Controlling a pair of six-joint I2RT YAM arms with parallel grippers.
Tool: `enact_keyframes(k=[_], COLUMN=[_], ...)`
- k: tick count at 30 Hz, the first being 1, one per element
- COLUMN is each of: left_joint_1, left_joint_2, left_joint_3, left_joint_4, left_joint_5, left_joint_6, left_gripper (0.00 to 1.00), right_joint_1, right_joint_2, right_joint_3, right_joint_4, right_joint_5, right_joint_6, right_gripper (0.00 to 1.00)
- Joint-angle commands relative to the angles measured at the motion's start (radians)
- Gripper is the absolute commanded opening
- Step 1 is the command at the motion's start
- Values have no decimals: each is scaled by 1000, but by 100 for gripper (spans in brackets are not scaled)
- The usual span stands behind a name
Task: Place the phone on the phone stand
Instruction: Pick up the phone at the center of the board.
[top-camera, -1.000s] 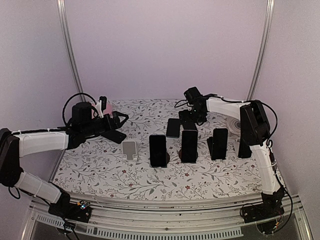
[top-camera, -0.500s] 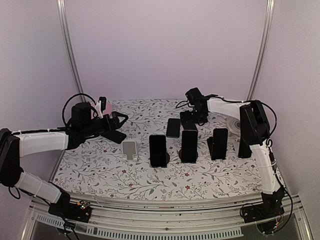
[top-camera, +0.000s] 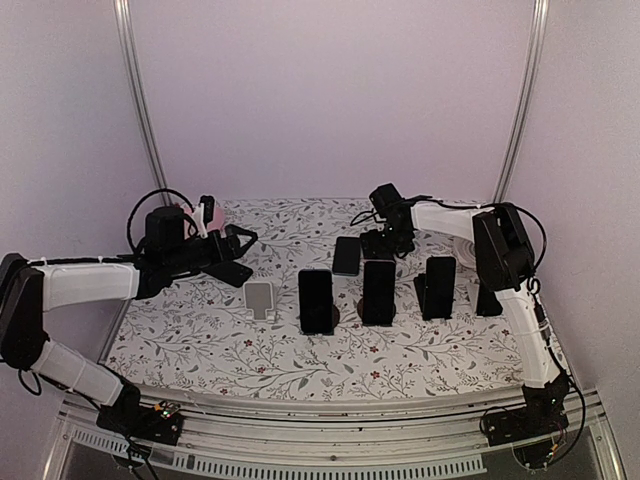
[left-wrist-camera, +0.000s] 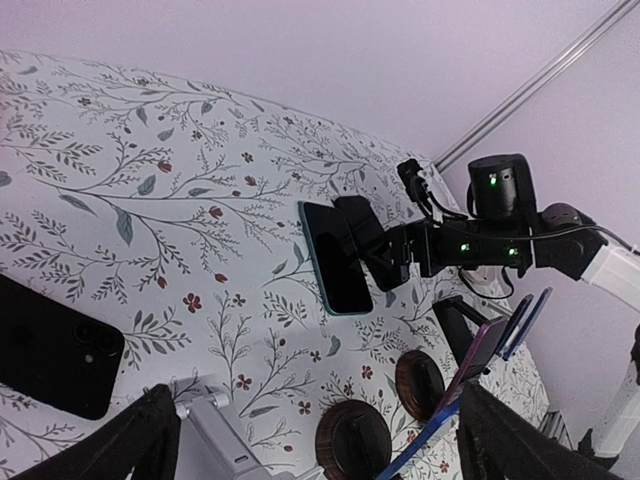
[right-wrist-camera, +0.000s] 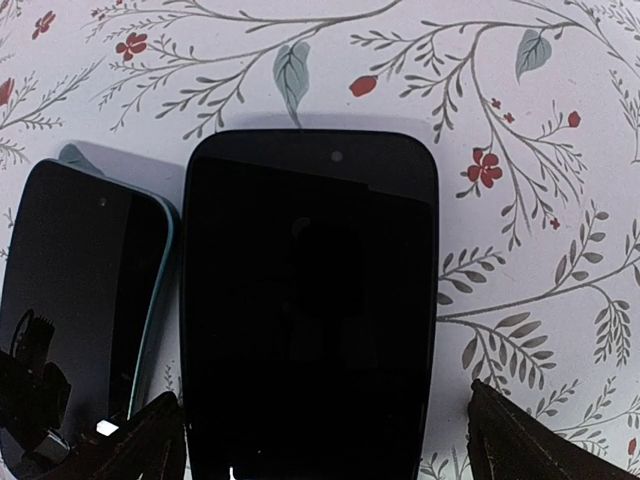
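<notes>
Gleaming faintly, the black phone has rounded corners.

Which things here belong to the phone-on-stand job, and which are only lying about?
Job: flat teal-edged phone; flat black phone; empty white stand; middle phone on its stand.
Lying about: pink object; white round item.

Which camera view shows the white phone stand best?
The top external view: the white phone stand appears whole and empty. The left wrist view catches only part of the stand at its bottom edge; the right wrist view does not show it.
</notes>
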Motion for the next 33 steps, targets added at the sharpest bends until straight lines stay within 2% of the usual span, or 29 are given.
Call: enact_keyframes(k=[1, 7, 13, 19, 33], left_joint_1=[13, 14, 14, 14, 14], left_joint_2=[21, 37, 45, 49, 56], left_joint_3=[-1, 13, 16, 16, 12], left_joint_4=[31, 37, 41, 43, 54], left_joint_5=[29, 44, 53, 55, 63], left_joint_6=[-11, -22, -28, -30, -42], left_gripper=[97, 97, 97, 97, 97], right_joint_1=[3, 3, 1, 1, 1], right_joint_2=[47, 53, 59, 55, -25], right_joint_3=[-5, -3, 0, 0, -8], right_joint_4=[-40, -39, -30, -22, -7], right_joint_5=[7, -3, -25, -53, -45], right_joint_6=[-8, -10, -11, -2, 7], right_gripper=[95, 84, 81, 72, 67])
